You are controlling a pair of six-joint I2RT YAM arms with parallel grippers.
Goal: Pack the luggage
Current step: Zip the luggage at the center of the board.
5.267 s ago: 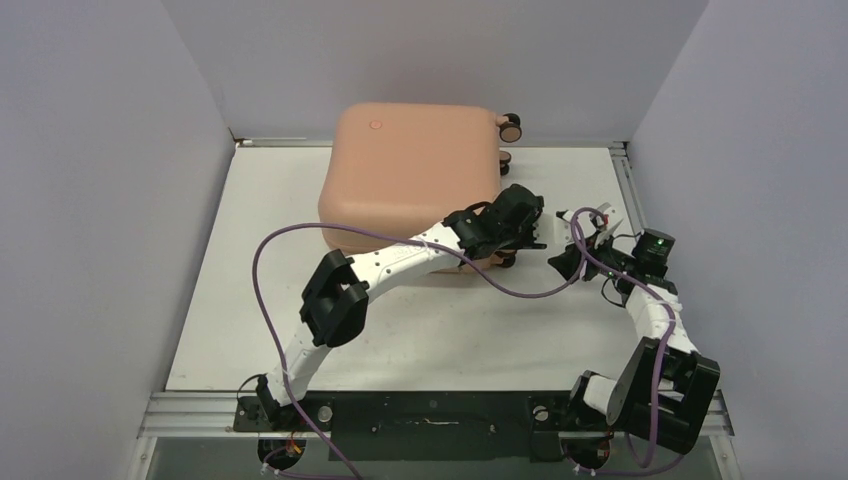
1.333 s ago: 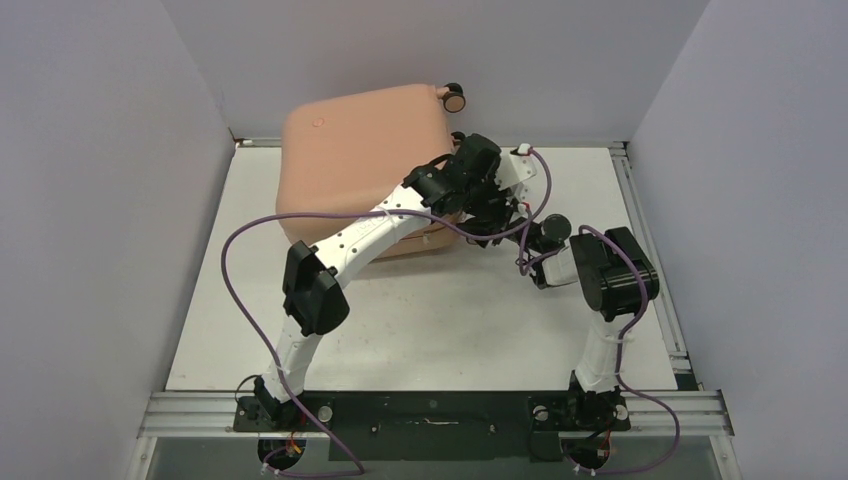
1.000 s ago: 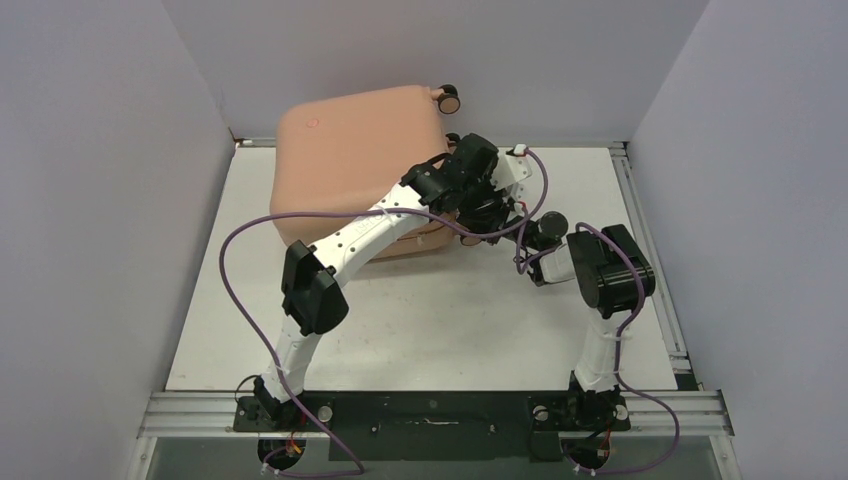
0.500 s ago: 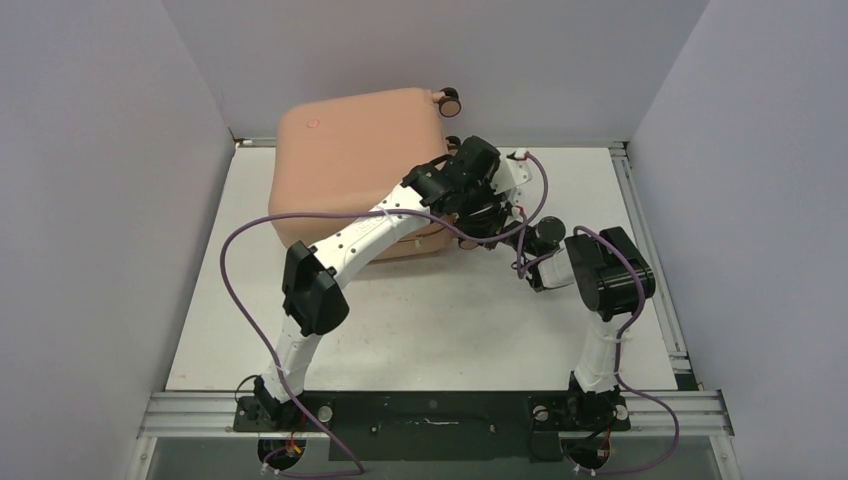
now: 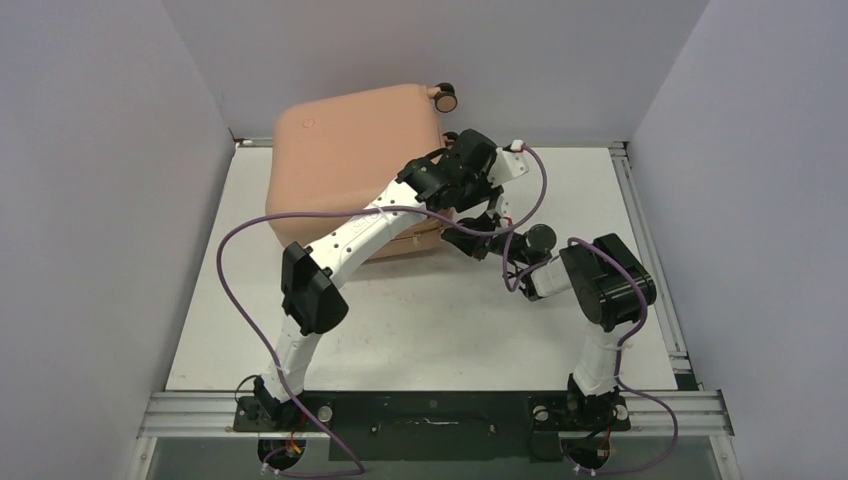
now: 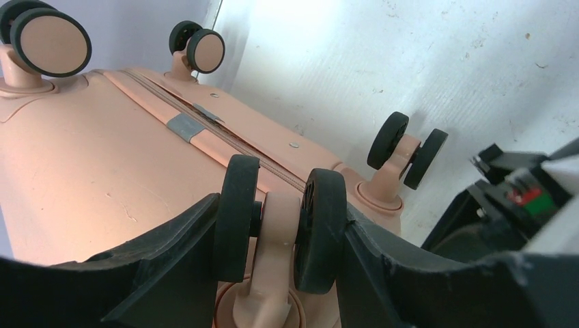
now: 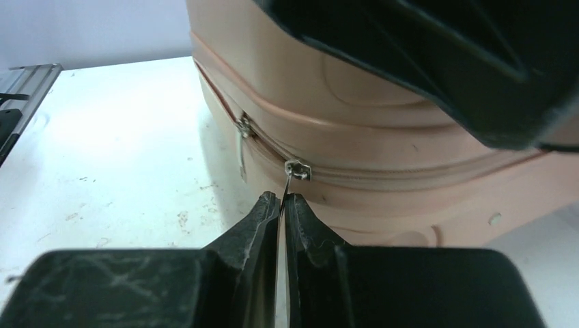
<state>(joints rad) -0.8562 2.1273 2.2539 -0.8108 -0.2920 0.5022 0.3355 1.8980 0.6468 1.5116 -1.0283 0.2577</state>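
Peach-pink luggage (image 5: 340, 160) lies shut, its contents hidden.

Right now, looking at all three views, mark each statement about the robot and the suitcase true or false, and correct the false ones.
1. The left gripper clasps a twin wheel of the luggage. True.
2. The right gripper hangs wide open. False: it is shut on a zipper pull.
3. The luggage lies open with its lining showing. False: both shells are together and no lining shows.
4. The wheels have black tyres. True.
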